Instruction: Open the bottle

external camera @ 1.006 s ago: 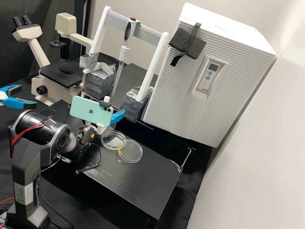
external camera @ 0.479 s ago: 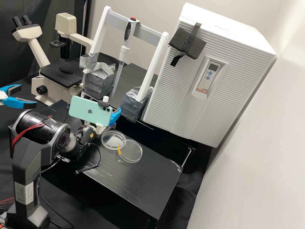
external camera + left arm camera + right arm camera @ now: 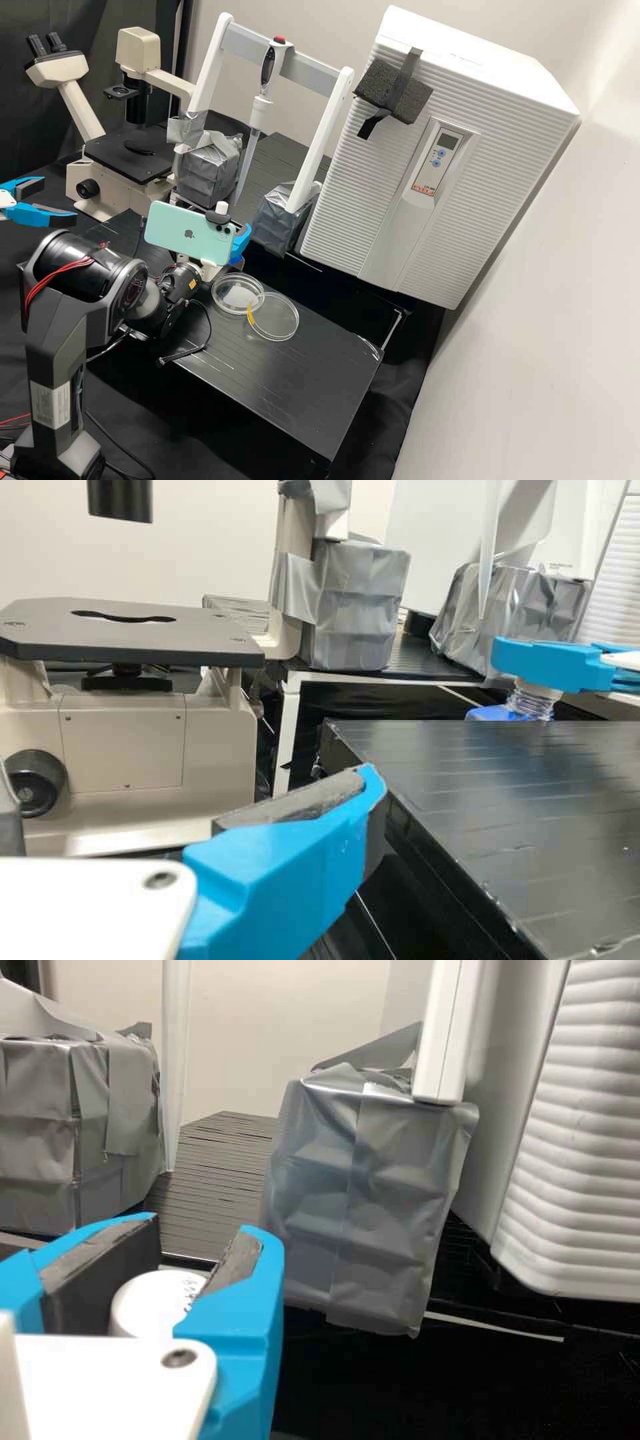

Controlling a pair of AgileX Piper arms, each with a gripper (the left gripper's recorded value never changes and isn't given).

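Pinching a smooth round white cap (image 3: 155, 1305), padded blue right gripper (image 3: 190, 1245); left gripper (image 3: 59, 198) spread, empty.

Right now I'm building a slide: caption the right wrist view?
Right tool straddles the bottle's white cap, facing a tape-wrapped block and ribbed white cabinet.

Left claw (image 3: 57, 198) is held level, fingers spread well apart and holding nothing. Right claw (image 3: 198, 1240) is closed on a white cap (image 3: 160, 1300), wrist level.
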